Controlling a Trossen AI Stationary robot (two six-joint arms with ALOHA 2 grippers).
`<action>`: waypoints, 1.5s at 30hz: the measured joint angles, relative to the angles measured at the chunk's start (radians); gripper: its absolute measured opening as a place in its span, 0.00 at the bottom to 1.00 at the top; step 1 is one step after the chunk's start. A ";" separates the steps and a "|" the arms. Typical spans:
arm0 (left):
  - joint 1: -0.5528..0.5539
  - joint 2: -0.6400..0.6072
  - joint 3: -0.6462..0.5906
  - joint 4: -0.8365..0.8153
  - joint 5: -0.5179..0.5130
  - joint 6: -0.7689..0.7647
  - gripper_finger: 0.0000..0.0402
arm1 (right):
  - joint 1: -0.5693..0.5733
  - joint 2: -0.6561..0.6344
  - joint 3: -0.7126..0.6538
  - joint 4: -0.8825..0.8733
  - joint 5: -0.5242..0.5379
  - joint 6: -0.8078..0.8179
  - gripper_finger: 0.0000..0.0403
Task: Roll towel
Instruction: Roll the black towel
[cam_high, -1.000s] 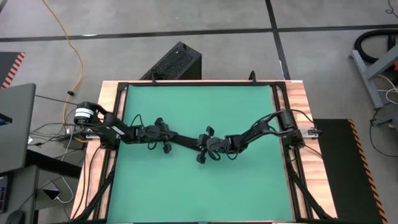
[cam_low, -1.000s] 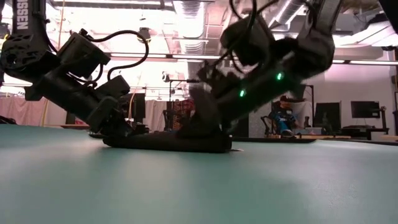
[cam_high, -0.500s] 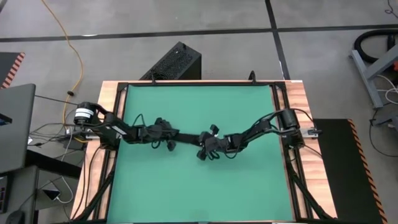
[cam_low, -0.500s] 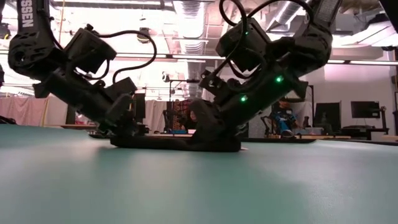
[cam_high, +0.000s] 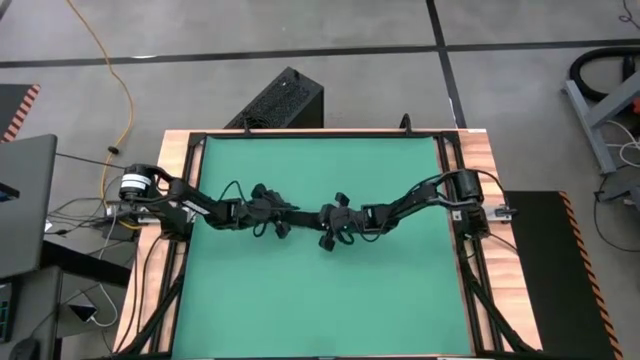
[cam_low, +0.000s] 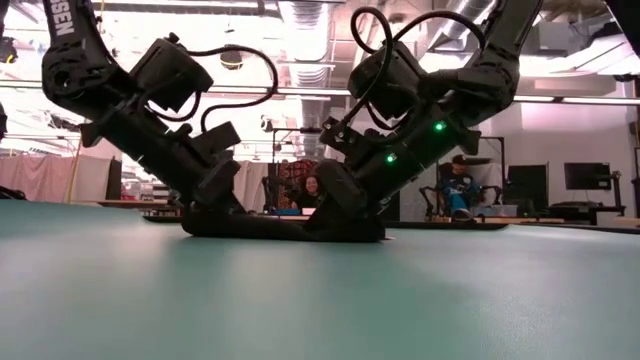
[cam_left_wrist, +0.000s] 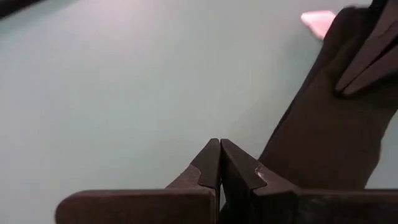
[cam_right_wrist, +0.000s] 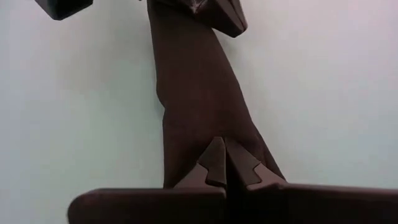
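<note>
Towel (cam_low: 283, 229), soft black cloth, is lying as a narrow strip on smooth green table (cam_high: 310, 300); my left gripper (cam_left_wrist: 220, 151) and right gripper (cam_right_wrist: 224, 149) are pressing shut jaws onto it.

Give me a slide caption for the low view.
Both arms press shut jaws onto the black towel, lying as a flat strip on the green table.

Matt black cloth towel (cam_right_wrist: 199, 99) (soft) on smooth green table (cam_high: 320, 300).
</note>
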 joint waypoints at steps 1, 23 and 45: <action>0.000 0.000 -0.007 -0.002 -0.001 -0.007 0.00 | 0.000 0.001 0.000 0.000 0.000 -0.001 0.02; -0.199 0.149 -0.096 0.493 -0.218 -0.037 0.00 | -0.009 0.002 -0.002 0.003 -0.012 -0.009 0.02; -0.138 0.326 -0.173 0.767 -0.054 -0.110 0.00 | -0.032 0.004 -0.004 0.121 -0.185 -0.031 0.02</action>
